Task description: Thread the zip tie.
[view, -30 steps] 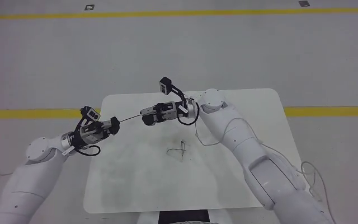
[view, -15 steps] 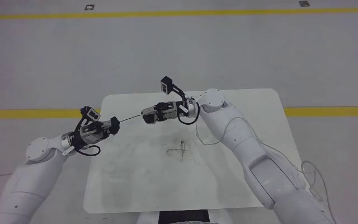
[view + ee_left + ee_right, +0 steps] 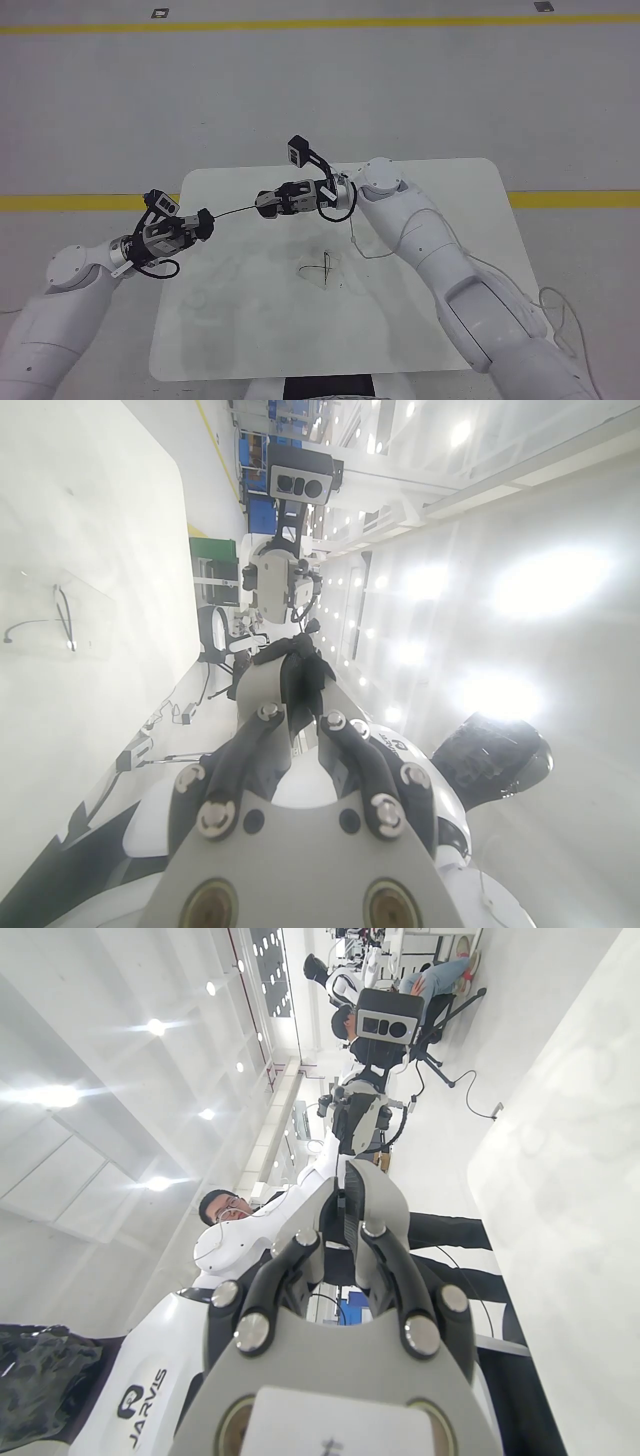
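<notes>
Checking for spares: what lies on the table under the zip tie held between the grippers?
Bare table shows under the zip tie stretched between left gripper and right gripper. Loose crossed ties lie nearer the robot, not beneath it. Its ends are hidden inside the grippers.

Bright, even overhead light washes the white rounded bench, shadows faint; ceiling lamps flare into glare in the left wrist view, straight lines bowing at its edges.
</notes>
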Robot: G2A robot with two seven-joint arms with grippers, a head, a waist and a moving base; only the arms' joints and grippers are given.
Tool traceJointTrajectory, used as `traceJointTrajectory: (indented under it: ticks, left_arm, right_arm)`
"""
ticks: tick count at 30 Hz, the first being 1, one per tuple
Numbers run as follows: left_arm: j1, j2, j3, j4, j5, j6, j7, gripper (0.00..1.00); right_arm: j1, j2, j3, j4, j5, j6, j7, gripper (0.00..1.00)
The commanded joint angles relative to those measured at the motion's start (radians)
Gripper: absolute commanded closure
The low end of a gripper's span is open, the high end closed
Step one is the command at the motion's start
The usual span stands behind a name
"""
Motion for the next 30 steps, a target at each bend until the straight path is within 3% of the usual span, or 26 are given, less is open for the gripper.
traceJointTrajectory:
  ticks: [1,5,6,8,13,27,30]
  left_arm:
    - [0.0,0.0,0.0,0.0,0.0,0.0,0.0,1.0]
    - [0.0,0.0,0.0,0.0,0.0,0.0,0.0,1.0]
    - [0.0,0.0,0.0,0.0,0.0,0.0,0.0,1.0]
    - [0.0,0.0,0.0,0.0,0.0,0.0,0.0,1.0]
    - [0.0,0.0,0.0,0.0,0.0,0.0,0.0,1.0]
    - [0.0,0.0,0.0,0.0,0.0,0.0,0.0,1.0]
    - [0.0,0.0,0.0,0.0,0.0,0.0,0.0,1.0]
  right_arm:
    - [-0.001,0.001,0.0,-0.003,-0.001,0.002,0.0,1.0]
    - [-0.003,0.001,-0.001,-0.009,-0.002,0.007,0.001,1.0]
    - [-0.003,0.002,-0.001,-0.01,-0.002,0.008,0.002,0.96]
    - [-0.004,0.002,-0.002,-0.012,-0.003,0.011,0.003,0.76]
    - [-0.005,0.002,-0.005,-0.017,-0.006,0.017,0.003,0.73]
    - [-0.004,0.003,-0.009,-0.028,-0.012,0.029,0.001,0.89]
    - [-0.005,0.004,-0.009,-0.031,-0.012,0.029,0.0,1.0]
